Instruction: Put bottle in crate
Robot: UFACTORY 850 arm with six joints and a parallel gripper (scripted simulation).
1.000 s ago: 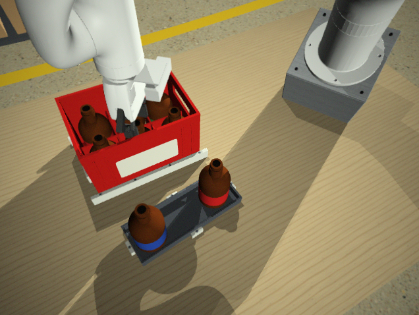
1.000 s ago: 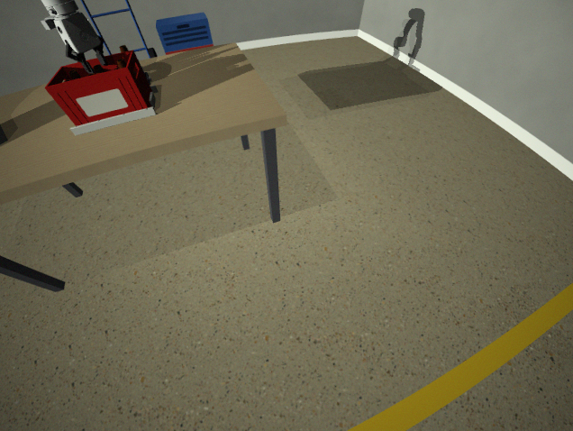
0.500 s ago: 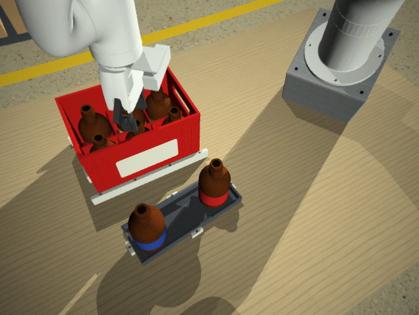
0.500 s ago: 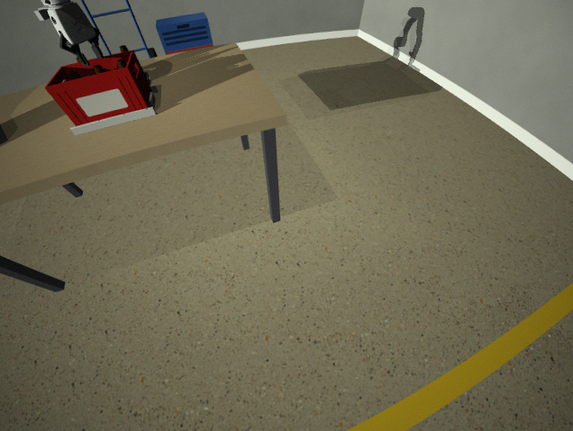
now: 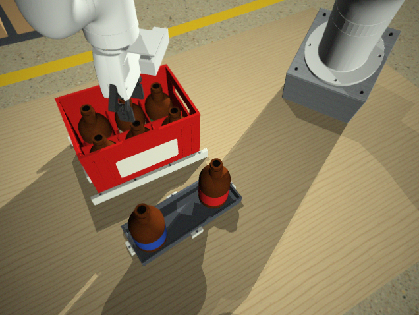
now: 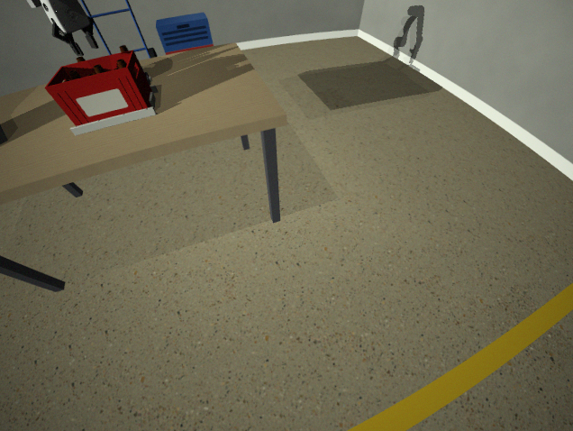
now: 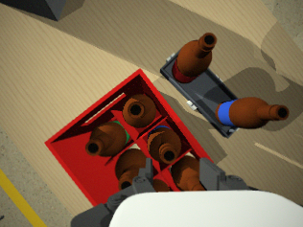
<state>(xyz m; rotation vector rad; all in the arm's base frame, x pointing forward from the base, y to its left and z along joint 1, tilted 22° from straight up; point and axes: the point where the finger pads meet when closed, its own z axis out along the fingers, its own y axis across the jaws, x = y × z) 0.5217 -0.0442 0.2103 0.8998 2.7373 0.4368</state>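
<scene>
The red crate stands on a white base plate on the table, and a brown bottle stands upright in each slot I can see. My gripper hangs just above the crate's middle back slot, over the bottle standing there. The fingers are open with nothing between them. In the wrist view the fingers frame the crate's bottles from above. In the exterior view the gripper is clear of the crate. The grey tray holds a red-banded bottle and a blue-banded bottle, with a gap between them.
The arm's grey base block stands at the table's back right. The tray lies right in front of the crate's base plate. A blue cabinet and a blue frame stand on the floor beyond the table.
</scene>
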